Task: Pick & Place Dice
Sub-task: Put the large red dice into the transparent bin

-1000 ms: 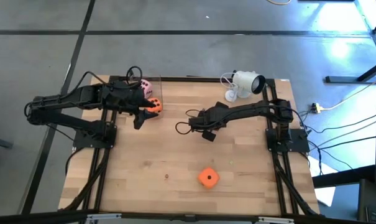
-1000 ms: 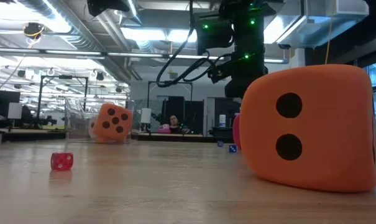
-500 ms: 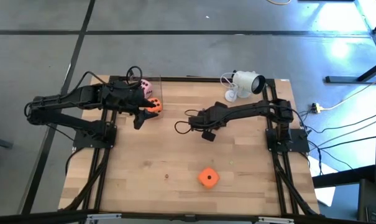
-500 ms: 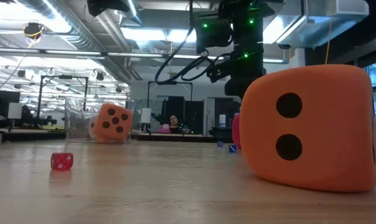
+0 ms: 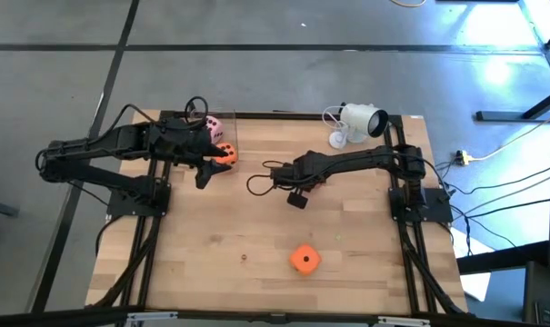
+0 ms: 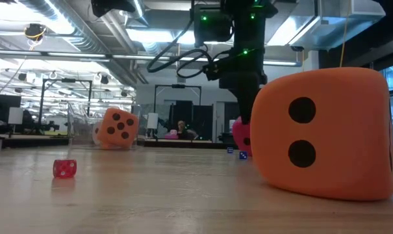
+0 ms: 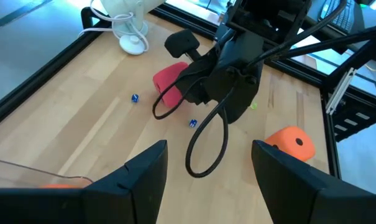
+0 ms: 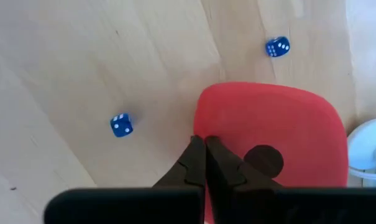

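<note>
The red die (image 8: 268,137) lies mid-table and also shows in the left wrist view (image 7: 168,84). My right gripper (image 8: 205,146) comes down on it and is shut on it; in the high view the gripper (image 5: 284,177) hides it. One orange die (image 5: 304,259) sits near the front edge, filling the low view (image 6: 326,133). Another orange die (image 5: 225,154) and the pale pink die (image 5: 215,127) sit at the far left by a clear container. My left gripper (image 7: 209,186) hovers open beside them, with nothing between its fingers. My right gripper pinches the soft red die at the edge of its upper face (image 8: 200,134), between its two shut fingertips. The fingers come from above, pointing steeply down. The die sits tilted under them (image 7: 168,84); whether it is clear of the table I cannot tell.
Two tiny blue dice (image 8: 121,124) (image 8: 278,46) lie on the wood beside the red die. A tiny red die (image 5: 245,258) lies near the front. A white fan-like device (image 5: 356,123) stands at the far edge. The clear container (image 6: 79,127) stands at the far left.
My right gripper has shifted a little toward the table's left, risen slightly and tipped. The red die has moved left with it in the low view.
</note>
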{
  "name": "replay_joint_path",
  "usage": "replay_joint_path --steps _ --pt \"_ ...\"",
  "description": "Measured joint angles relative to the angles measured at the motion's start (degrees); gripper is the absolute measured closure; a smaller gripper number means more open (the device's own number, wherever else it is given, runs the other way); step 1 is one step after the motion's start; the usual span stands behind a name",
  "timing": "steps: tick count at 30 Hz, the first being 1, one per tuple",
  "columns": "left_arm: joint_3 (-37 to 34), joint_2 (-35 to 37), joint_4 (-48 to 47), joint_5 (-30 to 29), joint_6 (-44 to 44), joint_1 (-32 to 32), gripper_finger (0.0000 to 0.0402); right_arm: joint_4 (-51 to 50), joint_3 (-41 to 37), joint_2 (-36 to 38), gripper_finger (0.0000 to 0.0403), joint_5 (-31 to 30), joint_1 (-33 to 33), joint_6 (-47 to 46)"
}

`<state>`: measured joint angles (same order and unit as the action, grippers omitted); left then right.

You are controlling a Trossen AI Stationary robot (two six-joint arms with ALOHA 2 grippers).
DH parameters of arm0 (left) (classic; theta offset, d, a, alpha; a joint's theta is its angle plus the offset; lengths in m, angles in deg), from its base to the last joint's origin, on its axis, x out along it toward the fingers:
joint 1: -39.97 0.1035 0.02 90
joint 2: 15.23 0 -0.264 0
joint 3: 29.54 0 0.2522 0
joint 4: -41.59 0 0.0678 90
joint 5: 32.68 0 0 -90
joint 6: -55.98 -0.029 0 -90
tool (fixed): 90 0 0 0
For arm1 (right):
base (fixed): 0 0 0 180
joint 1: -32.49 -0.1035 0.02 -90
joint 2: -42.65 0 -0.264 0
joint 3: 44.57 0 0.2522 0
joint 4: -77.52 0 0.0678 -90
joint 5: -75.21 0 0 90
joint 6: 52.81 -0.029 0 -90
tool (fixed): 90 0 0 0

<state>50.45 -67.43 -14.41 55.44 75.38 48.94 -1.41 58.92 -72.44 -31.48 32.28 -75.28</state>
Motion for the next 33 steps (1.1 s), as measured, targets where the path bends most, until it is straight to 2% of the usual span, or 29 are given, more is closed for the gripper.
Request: replay_joint_path --steps 15,33 --pt "0.00 0.00 0.00 0.01 0.72 0.00 0.0177 -3.94 0.17 0.26 0.0401 -1.49 1.54 -0.52" --pt "0.04 2.45 -0.04 0.30 0.94 0.00 0.0177 -7.26 0.17 0.31 0.0402 1.43 5.30 -1.07"
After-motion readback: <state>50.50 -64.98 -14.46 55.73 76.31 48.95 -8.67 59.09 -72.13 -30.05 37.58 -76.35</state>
